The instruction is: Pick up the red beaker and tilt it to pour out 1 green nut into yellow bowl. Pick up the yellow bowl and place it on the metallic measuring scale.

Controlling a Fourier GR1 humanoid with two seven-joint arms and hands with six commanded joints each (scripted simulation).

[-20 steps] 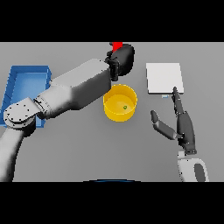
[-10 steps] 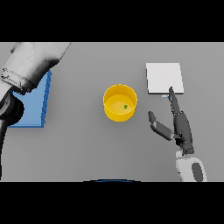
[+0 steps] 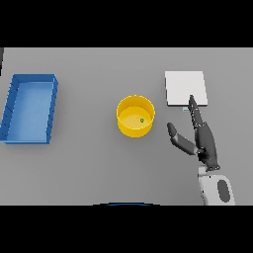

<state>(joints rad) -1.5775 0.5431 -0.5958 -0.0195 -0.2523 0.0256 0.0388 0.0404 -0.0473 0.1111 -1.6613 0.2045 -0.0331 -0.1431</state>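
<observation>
Head view, stock and status.

Task progress: the pouring stage reads as done, since one small green nut (image 3: 142, 120) lies inside the round yellow plastic bowl (image 3: 135, 128), on its floor right of centre. The second stage is not yet done: the bowl stands on the flat grey table (image 3: 89, 168) near the middle, well apart from the square pale metallic measuring scale (image 3: 185, 88), which sits to the bowl's upper right with nothing on it. Left to do, by this judgement: grasp the bowl, lift it, and set it on the scale plate.

Count of items:
- Yellow bowl: one, upright.
- Green nut: one, in the bowl.
- Metallic measuring scale: one.
- Rectangular blue plastic tray (image 3: 28, 108): one, at the table's left side; nothing can be made out in it.
- Red beaker: none in view.
- Hands: one visible.

Right hand (image 3: 203, 143): comes in from the lower right, fingers straight and spread, thumb held out toward the bowl, holding nothing. It lies right of the bowl and below the scale, its longest fingertip at the lower edge of the scale; contact cannot be told. It is near the bowl but not touching it.

Left hand: not in view.
</observation>
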